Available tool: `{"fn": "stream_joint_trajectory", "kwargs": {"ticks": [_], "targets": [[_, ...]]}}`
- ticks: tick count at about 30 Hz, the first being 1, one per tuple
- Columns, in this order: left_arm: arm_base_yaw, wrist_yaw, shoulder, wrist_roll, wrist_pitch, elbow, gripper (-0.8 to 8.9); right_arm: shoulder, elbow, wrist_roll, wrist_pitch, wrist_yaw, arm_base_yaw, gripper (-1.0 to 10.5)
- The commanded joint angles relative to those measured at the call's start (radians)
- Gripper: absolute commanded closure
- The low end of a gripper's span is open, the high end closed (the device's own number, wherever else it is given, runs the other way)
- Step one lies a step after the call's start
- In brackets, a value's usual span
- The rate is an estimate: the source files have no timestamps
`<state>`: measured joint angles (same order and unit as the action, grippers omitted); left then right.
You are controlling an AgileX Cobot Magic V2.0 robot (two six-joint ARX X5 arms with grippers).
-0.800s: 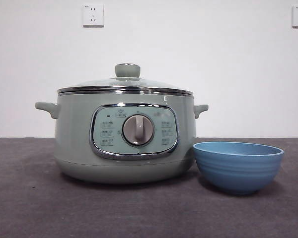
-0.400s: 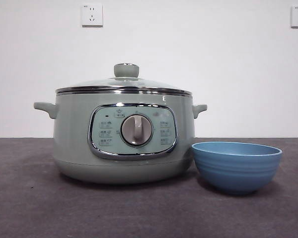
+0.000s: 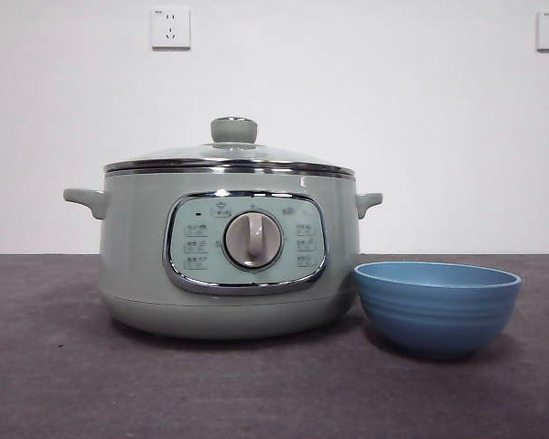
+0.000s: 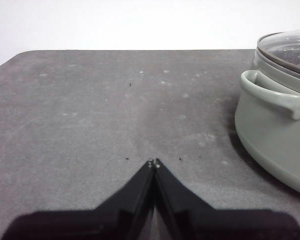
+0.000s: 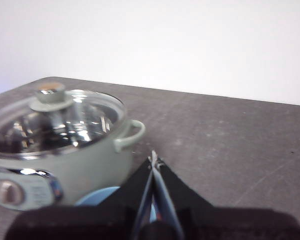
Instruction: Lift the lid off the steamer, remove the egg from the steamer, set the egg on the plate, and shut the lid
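Observation:
The pale green steamer (image 3: 229, 256) stands on the grey table with its glass lid (image 3: 231, 154) closed on top; the knob (image 3: 233, 129) is free. The steamer also shows in the left wrist view (image 4: 275, 135) and the right wrist view (image 5: 60, 150), where the lid (image 5: 60, 122) is seen from above. The blue plate (image 3: 437, 306), a small bowl, sits just right of the steamer and is empty as far as I can see; a sliver of it shows in the right wrist view (image 5: 97, 197). The egg is hidden. My left gripper (image 4: 154, 163) is shut and empty, off to the steamer's side. My right gripper (image 5: 153, 161) is shut and empty, on the near side of the plate and higher than it.
The grey table (image 3: 64, 384) runs to a white wall with two sockets (image 3: 169, 27). Its rounded far corner and edge show in the left wrist view (image 4: 20, 55).
The front picture has shifted very slightly; the steamer, lid and plate stand where they were. Neither arm shows in the front view.

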<state>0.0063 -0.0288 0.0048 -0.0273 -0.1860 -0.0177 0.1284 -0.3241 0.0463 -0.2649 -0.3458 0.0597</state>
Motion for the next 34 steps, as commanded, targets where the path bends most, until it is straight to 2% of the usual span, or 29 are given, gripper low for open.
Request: {"fn": "stream_joint_trajectory", "kwargs": {"ticks": [1, 5, 8, 16, 20, 34], "targets": [[0.002, 0.001, -0.003, -0.006, 0.002, 0.013, 8.17, -0.05, 0.114, -0.013, 0.05, 0.024, -0.002, 9.5], [0.002, 0.001, -0.003, -0.006, 0.002, 0.013, 8.17, -0.108, 0.226, -0.087, 0.063, 0.091, -0.002, 9.5], [0.002, 0.001, -0.003, -0.006, 0.002, 0.013, 8.17, -0.127, 0.28, -0.121, 0.062, 0.09, -0.002, 9.5], [0.002, 0.001, -0.003, -0.006, 0.002, 0.013, 8.17, -0.127, 0.304, -0.118, 0.058, 0.095, -0.001, 9.5], [0.002, 0.001, -0.003, -0.006, 0.002, 0.013, 8.17, -0.127, 0.303, -0.157, 0.059, 0.09, 0.001, 9.5], [0.002, 0.001, -0.003, -0.006, 0.002, 0.013, 8.17, -0.127, 0.303, -0.157, 0.059, 0.091, 0.0, 9.5]]}}
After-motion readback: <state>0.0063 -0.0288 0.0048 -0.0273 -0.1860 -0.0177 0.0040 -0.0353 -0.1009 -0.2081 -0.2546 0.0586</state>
